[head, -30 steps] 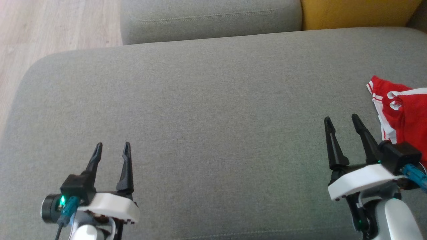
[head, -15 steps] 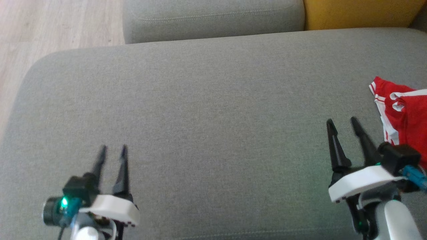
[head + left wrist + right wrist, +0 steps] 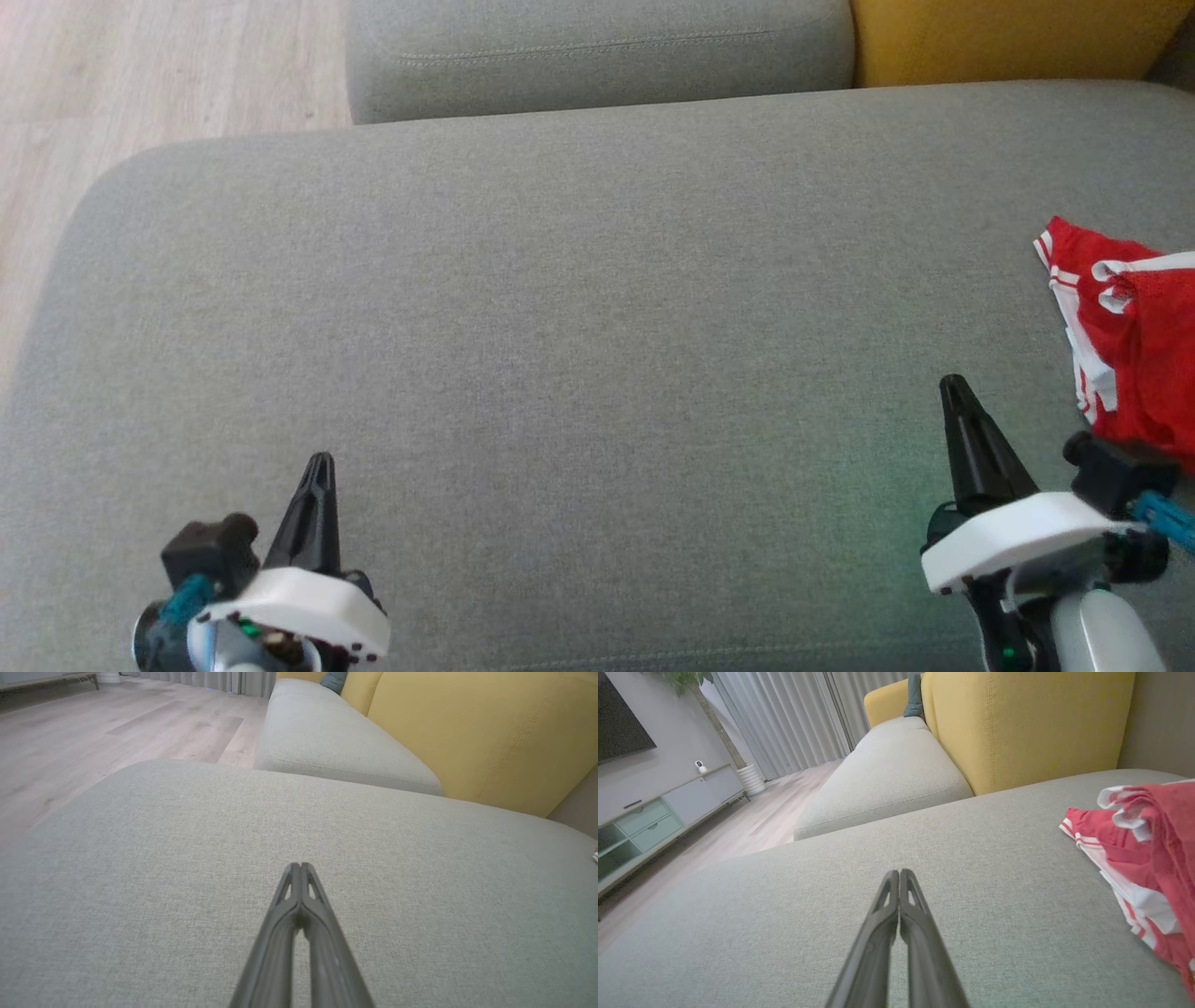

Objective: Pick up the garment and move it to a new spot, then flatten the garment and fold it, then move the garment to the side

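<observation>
The garment (image 3: 1134,350) is red with white stripes and lies loosely folded at the right edge of the grey sofa seat (image 3: 579,308); the right wrist view shows the garment (image 3: 1148,858) on its right side. My right gripper (image 3: 952,385) hovers just left of it, shut on nothing, fingers pressed together (image 3: 899,872). My left gripper (image 3: 321,460) sits at the near left of the seat, far from the garment, also shut and empty (image 3: 300,865).
A second grey cushion (image 3: 597,51) lies beyond the seat, with a yellow backrest (image 3: 1008,37) to the right. Wooden floor (image 3: 140,75) runs along the seat's left edge. A low cabinet (image 3: 654,816) stands by the far wall.
Both grippers have gone from open to shut, and both have drawn back a little toward the near edge. The garment has not moved.
</observation>
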Motion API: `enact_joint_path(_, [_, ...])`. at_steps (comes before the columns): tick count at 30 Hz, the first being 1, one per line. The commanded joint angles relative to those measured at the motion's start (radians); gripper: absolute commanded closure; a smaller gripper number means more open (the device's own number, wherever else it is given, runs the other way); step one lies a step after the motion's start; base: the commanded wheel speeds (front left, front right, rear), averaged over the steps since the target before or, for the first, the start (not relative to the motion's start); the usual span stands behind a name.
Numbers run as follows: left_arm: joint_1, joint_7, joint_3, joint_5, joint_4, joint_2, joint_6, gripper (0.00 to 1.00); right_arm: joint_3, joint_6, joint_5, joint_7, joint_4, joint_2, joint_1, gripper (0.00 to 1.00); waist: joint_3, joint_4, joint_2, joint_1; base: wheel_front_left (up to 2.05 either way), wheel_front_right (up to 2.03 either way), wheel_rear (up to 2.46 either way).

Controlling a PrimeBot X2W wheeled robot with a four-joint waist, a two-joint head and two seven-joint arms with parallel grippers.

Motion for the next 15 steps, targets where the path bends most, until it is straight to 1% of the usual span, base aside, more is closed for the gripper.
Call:
enact_joint_path(1, [-0.045,0.003,0.021,-0.024,-0.027,0.003,-0.006,1.0,-0.003,0.0,0.027,0.0,-0.029,-0.007,-0.041,1.0,0.0,0.0,-0.0001,0.0,0.0,0.0,0.0])
enact_joint_path(15, [-0.062,0.04,0.057,-0.194,-0.014,-0.006,-0.036,1.0,-0.011,0.0,0.206,0.003,-0.005,-0.012,-0.051,1.0,-0.005,0.002,-0.0001,0.0,0.0,0.0,0.0])
